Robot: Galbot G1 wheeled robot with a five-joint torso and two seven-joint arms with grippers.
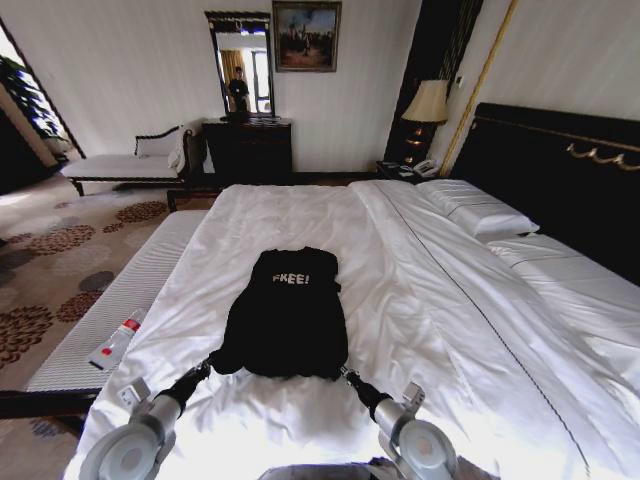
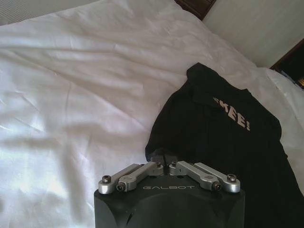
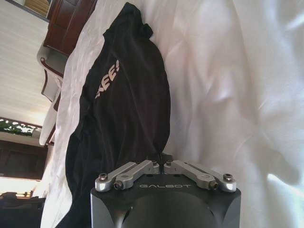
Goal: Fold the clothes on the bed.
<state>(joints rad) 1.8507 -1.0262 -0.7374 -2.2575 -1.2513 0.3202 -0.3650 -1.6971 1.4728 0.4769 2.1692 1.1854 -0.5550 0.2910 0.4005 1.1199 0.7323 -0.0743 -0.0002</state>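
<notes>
Both pincers are clenched on the hem corners of the T-shirt [image 1: 288, 315]: the left gripper [image 1: 208, 365] has the near left corner, the right gripper [image 1: 346, 374] the near right one. In each wrist view I see the jaws drawn together with black cloth pinched at their tips, left [image 2: 164, 157] and right [image 3: 161, 159].

Largest first: the bed [image 1: 420, 290] spreads white well beyond both grippers, ahead of them and to either side. The shirt lies on it directly ahead of and between the two pincers, still bunched so it reads as a narrow panel, with the "FREE!" lettering at the end far from the grippers. Off beyond the left gripper, a bench [image 1: 130, 300] runs along the bed's edge.

By my reading, the step in hand is straightening the shirt: corners gripped, pull not yet done. The next move calls for drawing both corners evenly back, away from the collar (keeping the hem taut between the grippers, or the panel will sag and skew).

Both arms reach forward low over the sheet, forearms angled inward toward the hem, roughly symmetrical, wrists nearly level with the mattress.
</notes>
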